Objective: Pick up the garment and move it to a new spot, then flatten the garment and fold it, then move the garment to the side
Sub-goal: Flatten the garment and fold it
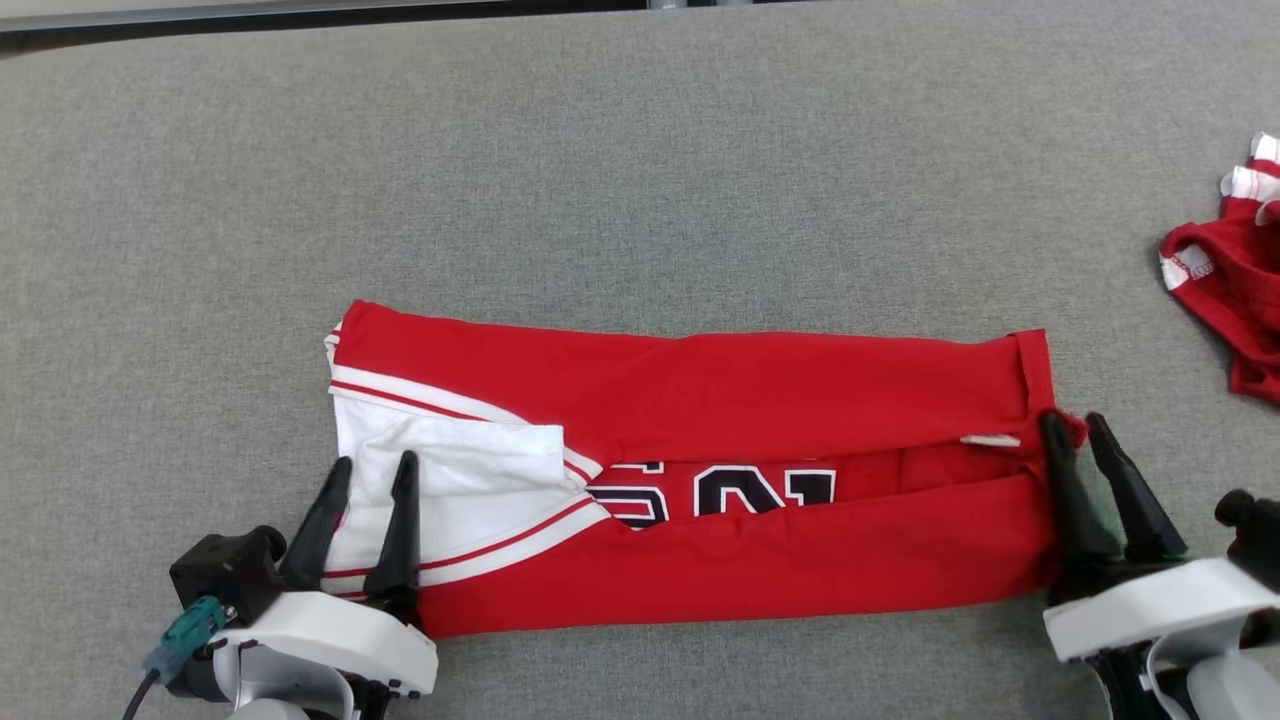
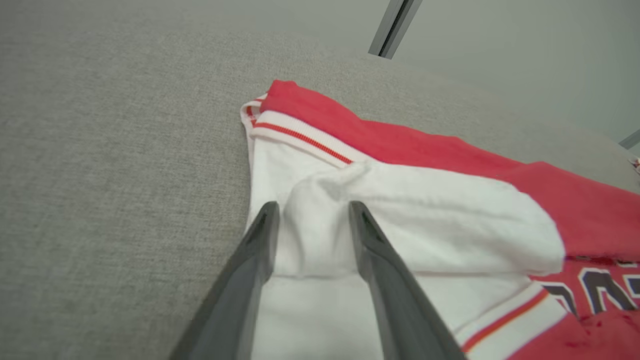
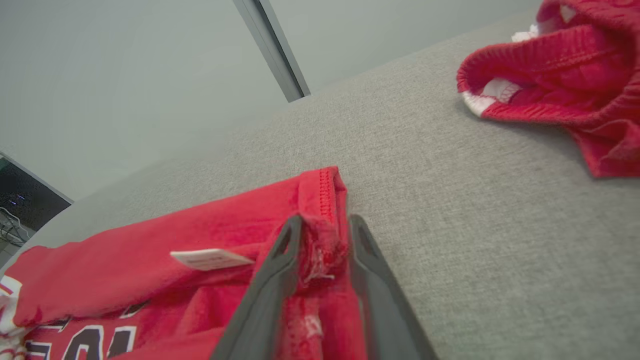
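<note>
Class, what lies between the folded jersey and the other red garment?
Bare grey table lies between the jersey and the other garment, as seen in the right wrist view.

a grey woven table (image 1: 640, 150) spreads across the whole head view. a crumpled red cloth (image 1: 1235, 290) with white ribbed trim lies on the table far to the right, cut off by the head view's edge. past the table stands a pale wall (image 3: 125, 75) with a grey metal bar (image 3: 272, 50) running up it. a dark opening (image 3: 20, 200) shows low at the left of the right wrist view.
</note>
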